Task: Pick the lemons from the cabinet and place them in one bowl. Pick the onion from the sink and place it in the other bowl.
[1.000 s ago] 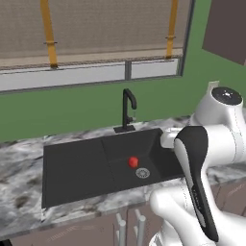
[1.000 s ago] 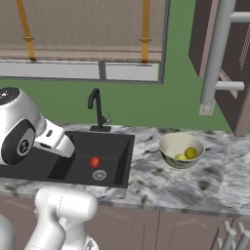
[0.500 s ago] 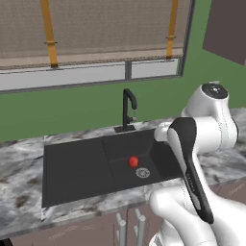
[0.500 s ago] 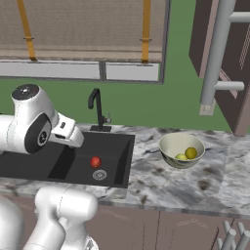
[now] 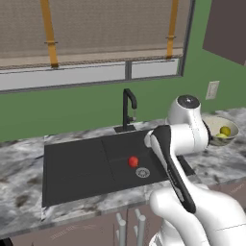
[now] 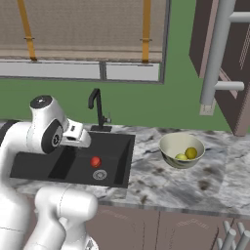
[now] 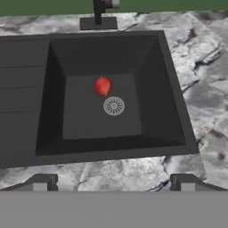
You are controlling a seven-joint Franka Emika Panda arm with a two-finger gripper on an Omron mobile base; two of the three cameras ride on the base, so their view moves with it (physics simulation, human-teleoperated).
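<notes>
Fingers (image 7: 41,182) are spread wide with nothing between them, your gripper (image 7: 113,183) hanging above the near edge of the counter (image 7: 133,171), looking down into the sink (image 7: 53,58). In the hand view the tips sit at about 7 and 5 o'clock along the bottom, well apart from the basin.

Next out, the sink's basin: onion (image 7: 103,86) lies on the basin floor, just beside the drain (image 7: 114,106), at about 11 o'clock from it, close but whether touching you can't tell. The drainboard runs off toward 9 o'clock of the basin. In the left base view the onion (image 5: 133,161) sits at 10 o'clock of the drain (image 5: 142,172); in the right base view the onion (image 6: 95,161) is at 11 o'clock of the drain (image 6: 99,175).

Further back, the faucet (image 7: 99,13) stands at 12 o'clock of the basin, on the far rim.

On the counter (image 6: 161,183) at 3 o'clock of the sink (image 6: 34,166), well apart from it, the bowl (image 6: 171,146) stands upright with two lemons (image 6: 191,153) inside, side by side, one deeper yellow, one greener. The left base view has the same bowl (image 5: 231,136) partly behind the arm, lemons (image 5: 225,130) in it.

Farthest, at about 2 o'clock, the cabinet (image 6: 234,63) hangs on the green wall, beside the window.
</notes>
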